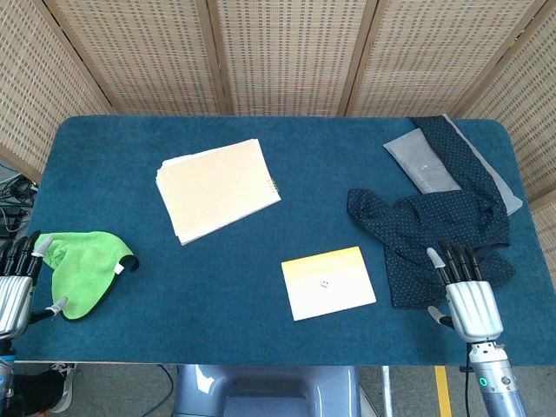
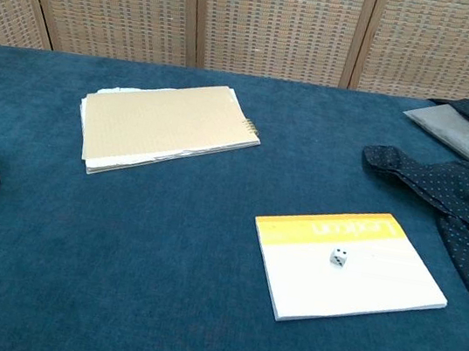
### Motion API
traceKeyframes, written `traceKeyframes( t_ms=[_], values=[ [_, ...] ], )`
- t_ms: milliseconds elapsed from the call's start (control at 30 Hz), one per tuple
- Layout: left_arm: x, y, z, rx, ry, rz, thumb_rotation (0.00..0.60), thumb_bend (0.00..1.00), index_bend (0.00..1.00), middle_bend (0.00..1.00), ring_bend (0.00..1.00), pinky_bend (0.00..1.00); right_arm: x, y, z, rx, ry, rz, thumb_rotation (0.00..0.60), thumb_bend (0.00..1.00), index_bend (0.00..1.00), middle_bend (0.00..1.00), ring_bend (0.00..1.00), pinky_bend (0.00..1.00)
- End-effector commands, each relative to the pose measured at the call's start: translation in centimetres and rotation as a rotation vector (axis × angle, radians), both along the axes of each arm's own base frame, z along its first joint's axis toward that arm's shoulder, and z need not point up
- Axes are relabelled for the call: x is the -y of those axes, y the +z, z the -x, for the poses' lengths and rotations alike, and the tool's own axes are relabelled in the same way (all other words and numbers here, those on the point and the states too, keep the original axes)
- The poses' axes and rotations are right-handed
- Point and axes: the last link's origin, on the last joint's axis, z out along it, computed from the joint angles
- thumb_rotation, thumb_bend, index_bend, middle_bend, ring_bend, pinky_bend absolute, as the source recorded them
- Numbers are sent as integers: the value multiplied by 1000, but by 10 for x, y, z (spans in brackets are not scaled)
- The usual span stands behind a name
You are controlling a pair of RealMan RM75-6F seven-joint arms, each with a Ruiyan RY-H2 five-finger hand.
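Your right hand (image 1: 470, 300) hovers open at the near right, fingertips above the dark dotted garment (image 1: 439, 221); your left hand (image 1: 15, 282) hovers open at the near left edge, beside the green cloth (image 1: 80, 265). Between them: a white-and-orange booklet (image 1: 328, 282) carrying a die (image 2: 339, 257). Farther left, a spiral notebook (image 1: 218, 188). Far right, a grey pouch (image 1: 422, 159).

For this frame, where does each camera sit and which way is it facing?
Head view: high up, looking steeply down on the blue table; left hand beside the green cloth, right hand with fingers above the dotted garment.
Chest view: low at the near edge, looking across toward the wicker screen; no hands show.
Both share the notebook, the yellow-topped pad and its die.
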Motion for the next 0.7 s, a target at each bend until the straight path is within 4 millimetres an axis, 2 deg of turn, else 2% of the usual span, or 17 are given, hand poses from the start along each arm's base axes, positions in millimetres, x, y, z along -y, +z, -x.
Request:
traceKeyframes(
  t_ms=[33,700],
  values=[
    [0,0,0,-1,-1,1,600,0,0,0,0,0,0,0,0,0,0,1,600,160,0,0,0,0],
    [-1,0,-1,-1,-1,-2,600,0,0,0,0,0,0,1,-3,16,13,-1,600,160,0,0,0,0]
  ],
)
